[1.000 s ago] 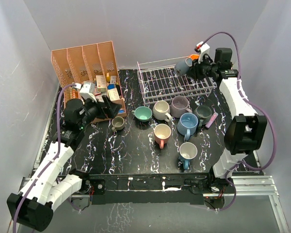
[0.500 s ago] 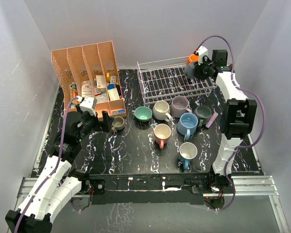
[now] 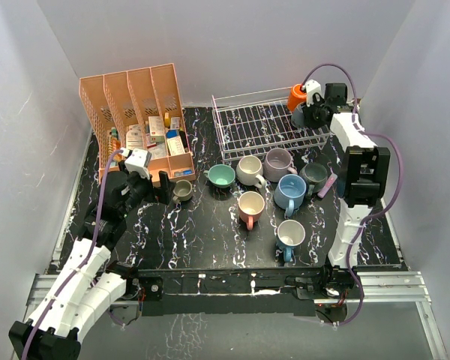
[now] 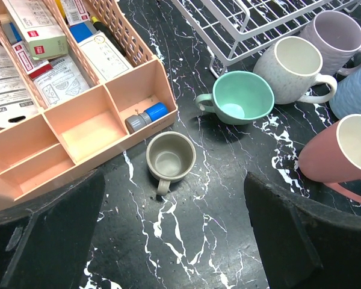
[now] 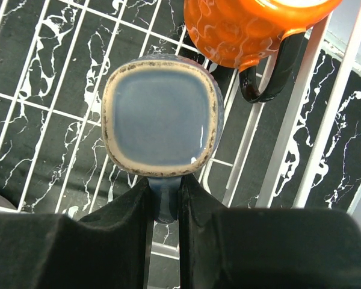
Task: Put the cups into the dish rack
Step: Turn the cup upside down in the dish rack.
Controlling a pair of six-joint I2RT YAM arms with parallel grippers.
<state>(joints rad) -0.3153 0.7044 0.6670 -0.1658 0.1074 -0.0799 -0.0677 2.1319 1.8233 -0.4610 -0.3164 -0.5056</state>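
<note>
handle of the blue mug (image 5: 159, 117) sits clamped in the right gripper (image 5: 165, 195) over the dish rack (image 5: 287, 138); left gripper (image 4: 174, 235) open.

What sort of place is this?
Probably a lab test cell: plain grey walls box in a black marbled tabletop, white robot arms bolted at its edge, white wire dish rack and assorted ceramic mugs staged.

Left gripper (image 4: 174, 236) is spreading wide, its dark fingers (image 4: 48, 232) framing the small olive mug (image 4: 171, 158), which is sitting upright just beside the pink organizer (image 4: 102, 126), teal mug (image 4: 240, 99) standing near.
</note>
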